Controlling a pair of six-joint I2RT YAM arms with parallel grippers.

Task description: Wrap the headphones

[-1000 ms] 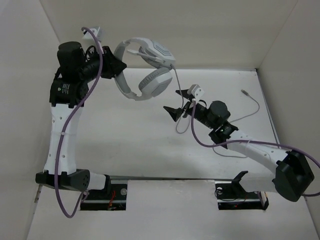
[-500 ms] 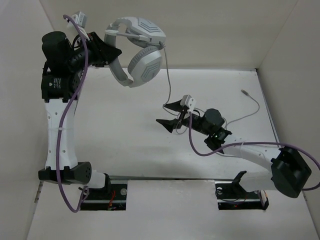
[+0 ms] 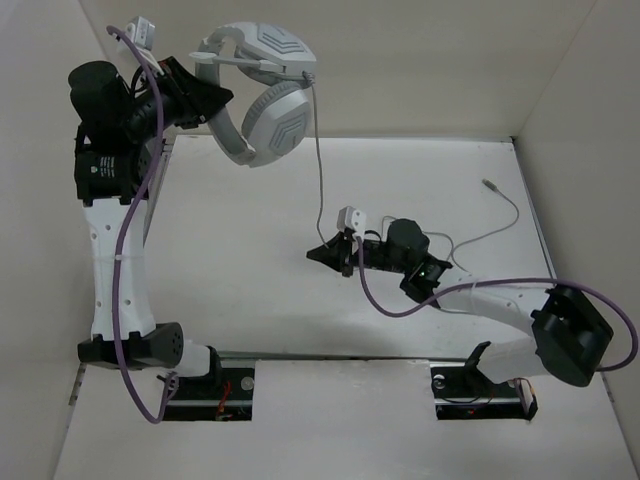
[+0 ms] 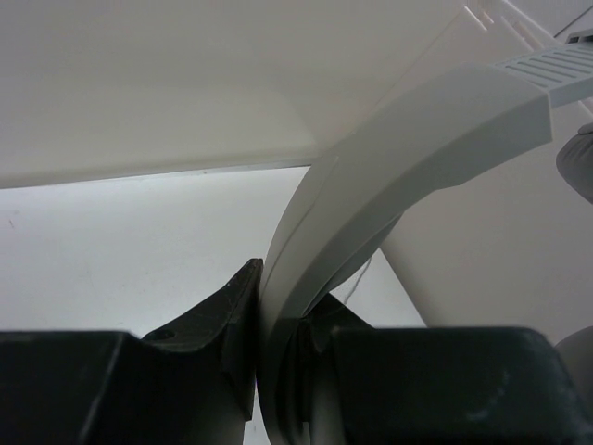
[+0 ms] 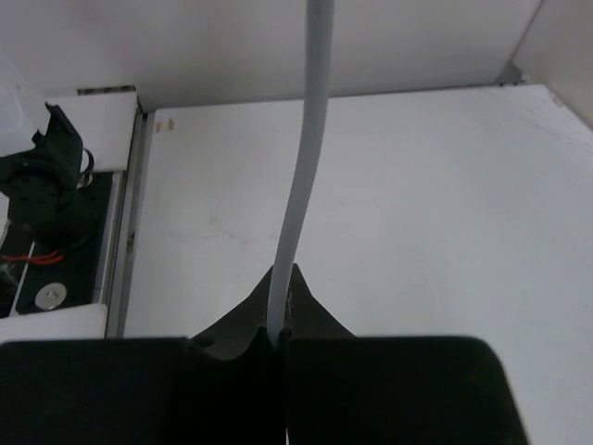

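Plain white desk (image 3: 250, 290) boxed in by pale walls, two arms bolted at the 6 o'clock edge. Here's where the wrapping job stands as I see it.

The light grey over-ear headphones with padded band and oval earcups (image 3: 272, 122) are up in the air at about 11 o'clock, clear off the desk, hanging from the left hand (image 3: 212, 100). That hand is clamped tight on the curved grey headband (image 4: 389, 176), pinching it from both sides, with the earcups dangling on the 3 o'clock side of the grip.

From the upper earcup the long thin grey cable (image 3: 320, 170) drops almost straight toward 6 o'clock to the right hand (image 3: 322, 256), which sits near the middle of the desk. Its wrist view shows that hand squeezed fully together with the cable nipped in between and running up and away. Past the pinch, the rest of the cable trails off toward 3 o'clock and ends at the small plug (image 3: 489, 185) lying on the desk around 2 o'clock.

My read: this is the set-up for the first turn. Cable's caught, headset's raised, and I can't see any loops round the headband or cups. The next move probably needs the right hand to carry the cable around the headphones (or the left to rotate them) under light tension, with the slack at 3 o'clock feeding along freely. Pull too hard and the cable could slip out of that pinch.
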